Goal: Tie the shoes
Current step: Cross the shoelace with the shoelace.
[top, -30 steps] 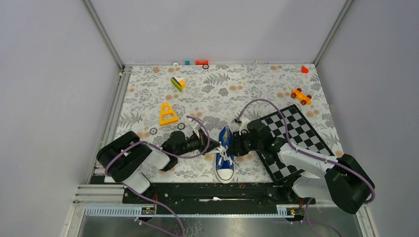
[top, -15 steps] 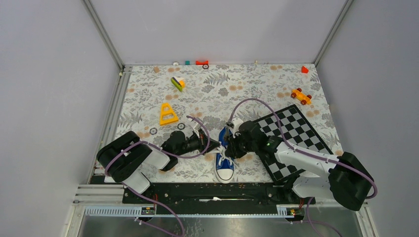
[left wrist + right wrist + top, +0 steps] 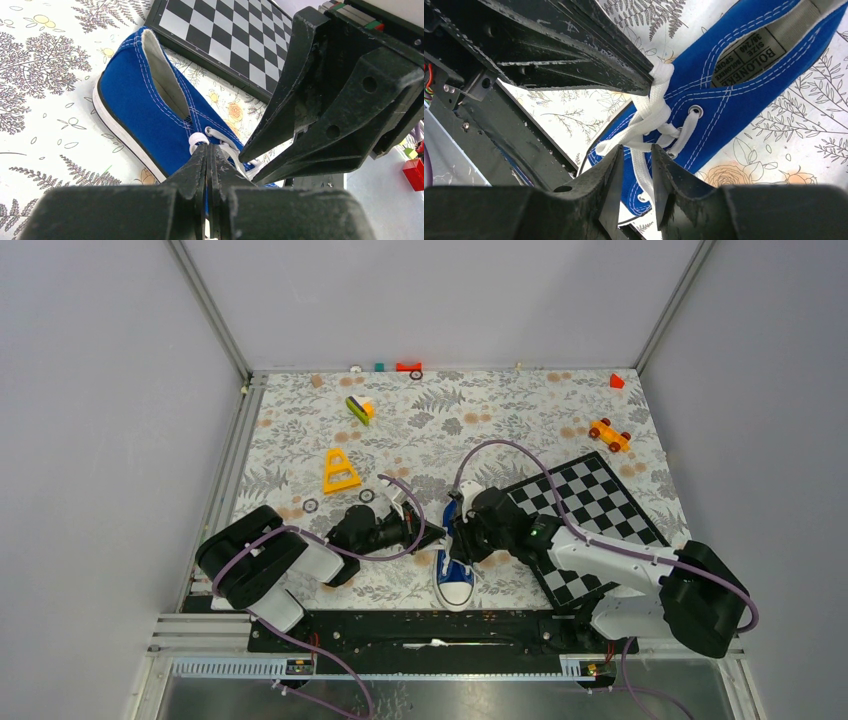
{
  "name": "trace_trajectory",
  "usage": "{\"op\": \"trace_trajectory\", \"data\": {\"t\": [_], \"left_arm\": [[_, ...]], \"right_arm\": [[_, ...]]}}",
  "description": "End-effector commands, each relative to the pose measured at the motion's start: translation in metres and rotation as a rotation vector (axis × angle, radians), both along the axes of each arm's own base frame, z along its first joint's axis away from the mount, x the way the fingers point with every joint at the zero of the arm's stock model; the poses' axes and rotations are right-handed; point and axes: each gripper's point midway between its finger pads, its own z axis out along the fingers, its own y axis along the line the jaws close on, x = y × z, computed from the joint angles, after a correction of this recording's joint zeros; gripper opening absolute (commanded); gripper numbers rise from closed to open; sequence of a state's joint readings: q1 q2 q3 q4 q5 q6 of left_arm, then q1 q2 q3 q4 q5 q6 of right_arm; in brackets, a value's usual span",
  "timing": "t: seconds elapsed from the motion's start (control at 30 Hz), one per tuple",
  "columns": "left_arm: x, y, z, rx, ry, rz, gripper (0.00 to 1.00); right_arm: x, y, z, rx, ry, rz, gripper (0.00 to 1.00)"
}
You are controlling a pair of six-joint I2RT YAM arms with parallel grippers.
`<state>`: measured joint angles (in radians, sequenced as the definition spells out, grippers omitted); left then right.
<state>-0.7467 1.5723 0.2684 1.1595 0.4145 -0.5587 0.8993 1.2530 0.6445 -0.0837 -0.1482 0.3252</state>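
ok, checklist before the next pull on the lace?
1. Left gripper hold on the lace: ok, shut on it by the top eyelet.
2. Right gripper hold: not ok, jaws apart, a strand runs between them unclamped.
3. Sneaker flat on its sole: ok.
4. Room between the grippers: not ok, they crowd together above the sneaker.
5. Bow formed: not ok, lace only crossed loosely.
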Motion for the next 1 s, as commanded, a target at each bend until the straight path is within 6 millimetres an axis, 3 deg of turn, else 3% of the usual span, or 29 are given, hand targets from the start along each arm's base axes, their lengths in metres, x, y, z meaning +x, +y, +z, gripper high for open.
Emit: {"op": "trace_trajectory", "data": {"t": [0.0, 0.97], "left_arm": [[0.006, -0.005, 0.025, -0.058, -0.07, -0.006, 0.0], [0.005, -0.004, 0.021, -0.058, -0.065, -0.006, 0.0]], "right_arm": [[0.012, 0.015, 0.018, 0.03, -0.063, -0.002, 0.34], [0.026, 0.035, 0.027, 0.034, -0.119, -0.006, 0.34]]}}
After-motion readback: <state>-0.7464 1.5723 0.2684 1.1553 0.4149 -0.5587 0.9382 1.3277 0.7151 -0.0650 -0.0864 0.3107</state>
